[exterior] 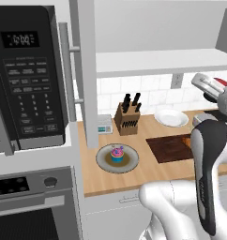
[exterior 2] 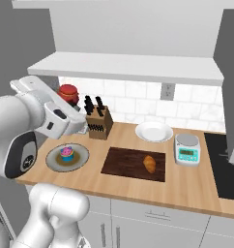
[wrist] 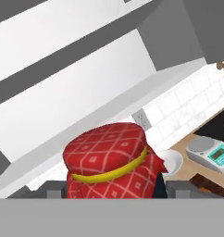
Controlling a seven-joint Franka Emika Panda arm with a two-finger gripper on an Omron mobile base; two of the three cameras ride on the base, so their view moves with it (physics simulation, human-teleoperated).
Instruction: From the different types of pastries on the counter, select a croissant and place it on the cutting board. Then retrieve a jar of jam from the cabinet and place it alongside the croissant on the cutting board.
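Note:
My gripper (wrist: pixel 111 190) is shut on the jar of jam (wrist: pixel 109 159), which has a red patterned lid with a yellow band. The jar (exterior 2: pixel 68 92) hangs in the air below the cabinet shelf (exterior 2: pixel 128 68), out in front of the counter's (exterior 2: pixel 186 186) middle, close to me. Its red lid (exterior: pixel 222 83) peeks out behind my hand. The golden-brown croissant (exterior 2: pixel 149 163) lies on the right half of the dark cutting board (exterior 2: pixel 124 162). My arm partly covers the board (exterior: pixel 167 147) in the left base view. A pink-frosted cupcake (exterior 2: pixel 67 154) sits on a round grey-brown plate (exterior 2: pixel 51 162).
A knife block (exterior 2: pixel 99 123) stands at the backsplash, with a white plate (exterior 2: pixel 153 131) and a kitchen scale (exterior 2: pixel 187 147) to its right. A black stovetop (exterior 2: pixel 225 164) ends the counter. The microwave (exterior: pixel 26 75) and the open cabinet door (exterior: pixel 87 70) lie at the left.

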